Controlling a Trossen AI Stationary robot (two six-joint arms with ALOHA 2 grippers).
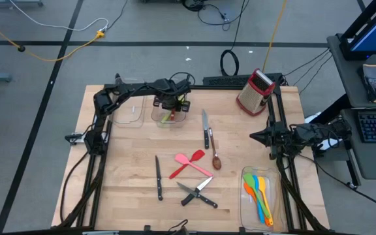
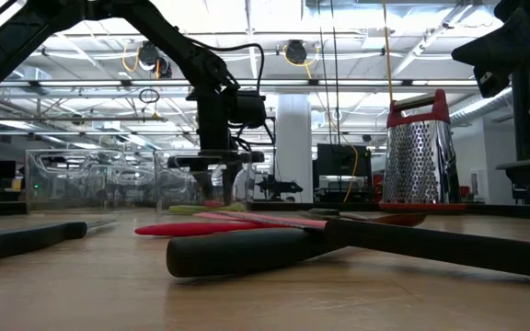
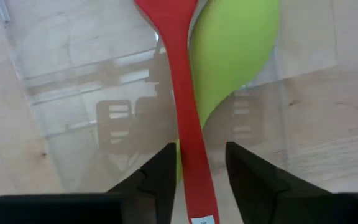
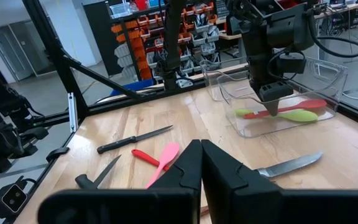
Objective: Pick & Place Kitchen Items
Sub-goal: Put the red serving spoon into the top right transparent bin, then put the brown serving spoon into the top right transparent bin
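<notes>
Red and green utensils lie together in a clear bin (image 1: 170, 116) at the far side of the wooden bench (image 1: 129, 176). The left pincer (image 3: 194, 177) hangs just above this bin, and its two fingers stand apart on both sides of the handle of the red spatula (image 3: 182, 93), with a small gap to each side, so they do not clamp it. The green spoon (image 3: 235, 53) lies under the red one and crosses it. A second clear bin (image 1: 130, 112) stands just beside. The right pincer (image 4: 201, 165) waits at the right edge of the bench with its fingers pressed together, holding nothing.

In the middle of the bench lie a pink spatula (image 1: 198, 156) crossed with another red spatula (image 1: 187, 167), a brown spoon (image 1: 215, 158), and several black-handled knives (image 1: 158, 177). A third bin (image 1: 256, 196) at the near right holds orange, blue, yellow and green utensils. The red box grater (image 1: 256, 91) stands at the far right.
</notes>
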